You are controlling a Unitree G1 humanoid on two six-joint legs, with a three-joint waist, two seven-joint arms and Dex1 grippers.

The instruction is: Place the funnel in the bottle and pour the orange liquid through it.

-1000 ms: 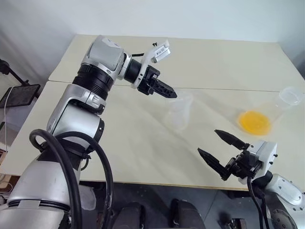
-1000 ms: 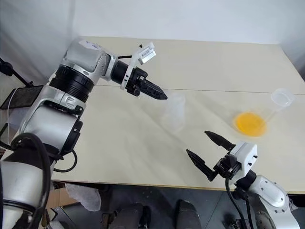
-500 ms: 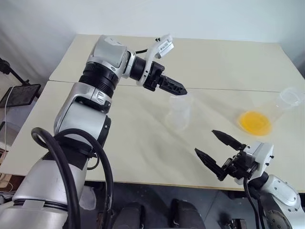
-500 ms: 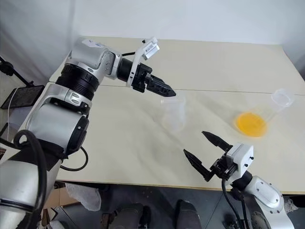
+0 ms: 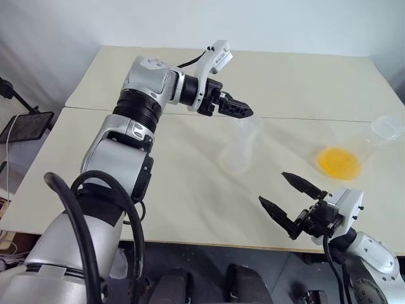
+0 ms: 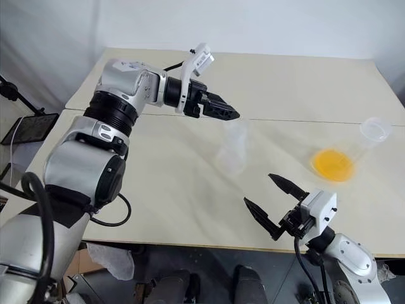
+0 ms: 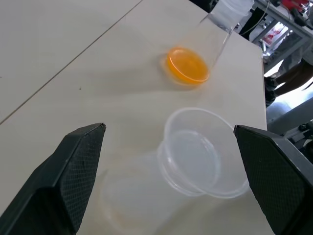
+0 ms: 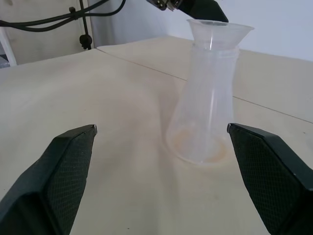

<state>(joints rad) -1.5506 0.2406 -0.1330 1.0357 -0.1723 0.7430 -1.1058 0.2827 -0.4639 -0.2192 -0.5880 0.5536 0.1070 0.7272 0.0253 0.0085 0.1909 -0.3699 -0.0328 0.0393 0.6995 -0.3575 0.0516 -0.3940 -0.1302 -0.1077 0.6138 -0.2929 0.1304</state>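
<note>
Two open grippers, funnel seated, pour not yet begun

Nearest, at the table's (image 5: 190, 209) front edge, the right gripper (image 5: 292, 202) is seen with its fingers spread wide and nothing between them. Further in, the bottle (image 5: 238, 149) stands upright mid-table with the funnel (image 8: 219, 30) seated in its neck, so the first step is judged done. Just beyond and above the funnel's rim, the left gripper (image 5: 243, 111) is held fully open and empty. Well off to the right, the flask (image 5: 364, 149) stands upright, the orange liquid (image 5: 338, 162) pooled in its base. Next, the flask must be grasped, most likely by the right gripper, carried over the funnel and tipped. The glassware's outlines are faint against the pale table, and whether the funnel sits level cannot be made out.
</note>
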